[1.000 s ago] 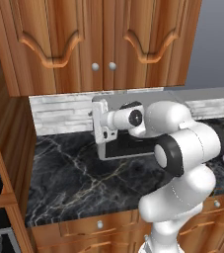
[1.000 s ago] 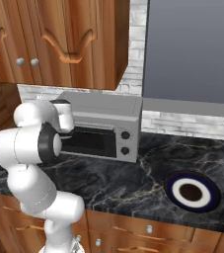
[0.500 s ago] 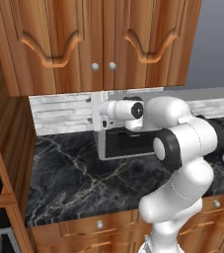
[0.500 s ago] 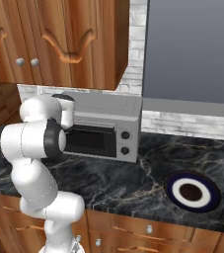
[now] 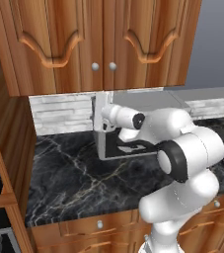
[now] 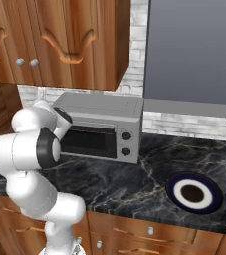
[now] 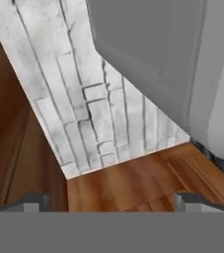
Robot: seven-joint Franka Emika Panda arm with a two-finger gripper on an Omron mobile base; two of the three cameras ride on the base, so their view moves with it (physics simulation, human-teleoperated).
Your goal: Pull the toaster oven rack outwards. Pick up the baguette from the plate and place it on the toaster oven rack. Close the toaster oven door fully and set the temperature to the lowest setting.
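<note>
**Toaster oven shut on the worktop, arm raised at its left end**

The toaster oven (image 6: pixel 102 127), a boxy grey metal unit, sits at the back of the dark marbled worktop (image 6: pixel 134 184), against a pale brick backsplash (image 5: pixel 59 113). Its door (image 6: pixel 87 141), a dark glass window, stands upright and closed. Two black knobs (image 6: pixel 127 143) sit one above the other on its right panel. The rack and the baguette cannot be seen.

To the right of the oven, well apart from it and near the worktop's front edge, lies the plate (image 6: pixel 194 193), round, dark blue with a white ring and a dark brown centre. Between oven and plate the stone is bare. In the left base view, open stone also runs from the oven's left side to a wooden side panel. Wooden wall cabinets (image 5: pixel 93 44) hang just above the oven, leaving a low gap over its top.

The white arm rises in front of the worktop, folds at a bulky elbow and reaches back toward the oven's upper left corner, its wrist (image 5: pixel 126 118) partly covering the door there.

In the hand view the tool (image 7: pixel 111 200) has its two dark tips spread wide, holding and touching nothing. It faces brick, wood and a grey surface.
</note>
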